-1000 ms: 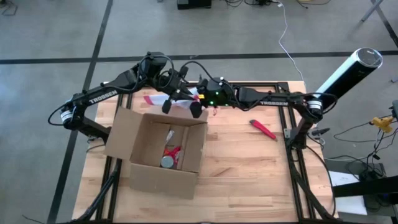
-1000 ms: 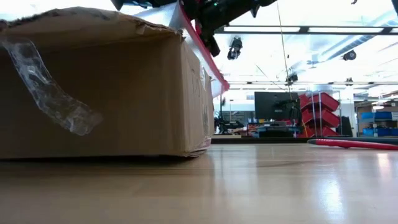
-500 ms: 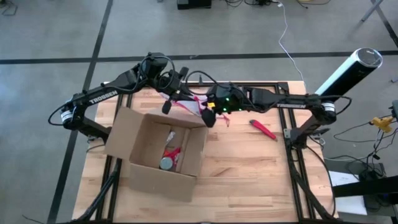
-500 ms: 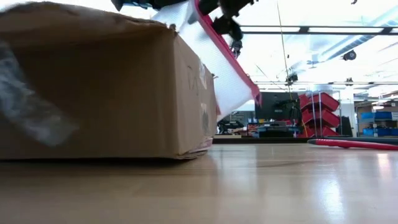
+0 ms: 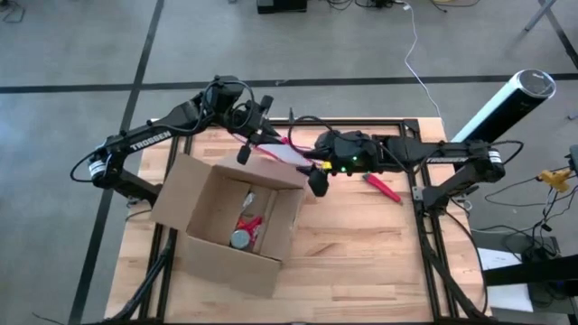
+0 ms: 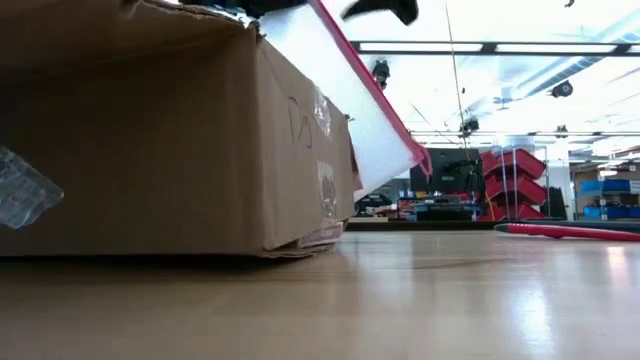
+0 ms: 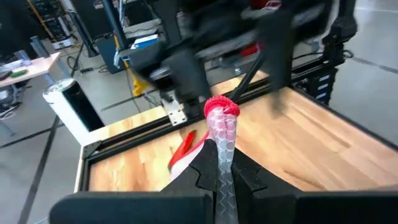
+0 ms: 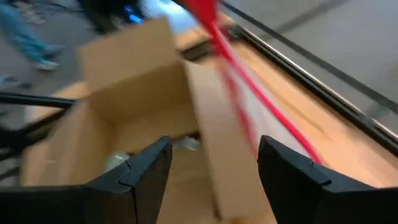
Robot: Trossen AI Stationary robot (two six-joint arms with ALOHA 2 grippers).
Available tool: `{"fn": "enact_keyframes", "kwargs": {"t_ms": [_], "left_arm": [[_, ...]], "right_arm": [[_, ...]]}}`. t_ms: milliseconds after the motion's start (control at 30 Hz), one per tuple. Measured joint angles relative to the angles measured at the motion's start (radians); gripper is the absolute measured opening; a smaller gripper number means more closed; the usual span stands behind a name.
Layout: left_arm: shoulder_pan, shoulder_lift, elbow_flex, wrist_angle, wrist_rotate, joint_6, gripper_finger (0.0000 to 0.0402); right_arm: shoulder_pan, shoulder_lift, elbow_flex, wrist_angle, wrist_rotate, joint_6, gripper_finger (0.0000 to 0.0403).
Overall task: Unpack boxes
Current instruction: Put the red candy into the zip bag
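Note:
The brown cardboard box (image 5: 230,217) stands open on the table's left half, with a silver can and a red item inside. A translucent pouch with a pink edge (image 5: 287,151) hangs over the box's far right corner. In the low view the pouch (image 6: 350,100) slants down to the right, clear of the table. My left gripper (image 5: 244,149) is shut on the pouch's left end. My right gripper (image 5: 317,179) hovers open just right of the box, with nothing between its fingers (image 8: 149,171). My left gripper pinches the pouch between its two fingers at the pouch's left end (image 7: 222,158). The pouch shows edge-on there and runs away from the fingers to its pink far end (image 7: 221,109). It is lifted clear of the table. Whether it touches the box wall, I cannot tell.
A red hand tool (image 5: 383,188) lies on the table right of my right gripper. A white and black cylinder (image 5: 506,101) stands past the table's far right corner. Bare wood (image 5: 361,262) spreads over the near right part of the table.
My right gripper has gone toward the table's right and near edges, away from the left gripper. The pouch has spread out to the right, and its right end has swung down beside the box. The box has shifted a little on the table.

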Motion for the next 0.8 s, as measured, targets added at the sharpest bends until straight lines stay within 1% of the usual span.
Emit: {"fn": "enact_keyframes", "kwargs": {"t_ms": [100, 167, 300, 567, 700, 800], "left_arm": [[0.005, 0.0, 0.0, -0.015, -0.035, 0.051, 0.0], [0.016, 0.0, 0.0, -0.028, -0.049, 0.075, 0.0], [0.062, 0.0, 0.0, -0.047, -0.058, 0.075, 0.0], [0.161, -0.022, 0.0, -0.121, -0.03, 0.078, 0.0], [0.196, -0.026, 0.0, -0.15, -0.015, 0.096, 0.0], [0.218, -0.026, 0.0, -0.17, -0.005, 0.101, 0.0]], "right_arm": [[0.006, 0.029, 0.001, 0.069, -0.074, -0.023, 0.0208], [0.005, 0.058, 0.001, 0.065, -0.114, -0.026, 0.0206], [0.004, 0.13, 0.0, 0.08, -0.17, -0.058, 0.0206], [0.004, 0.26, 0.0, 0.291, -0.301, -0.148, 0.0204], [0.002, 0.308, 0.0, 0.305, -0.34, -0.19, 0.0203], [-0.005, 0.349, 0.0, 0.304, -0.401, -0.204, 0.02]]}}
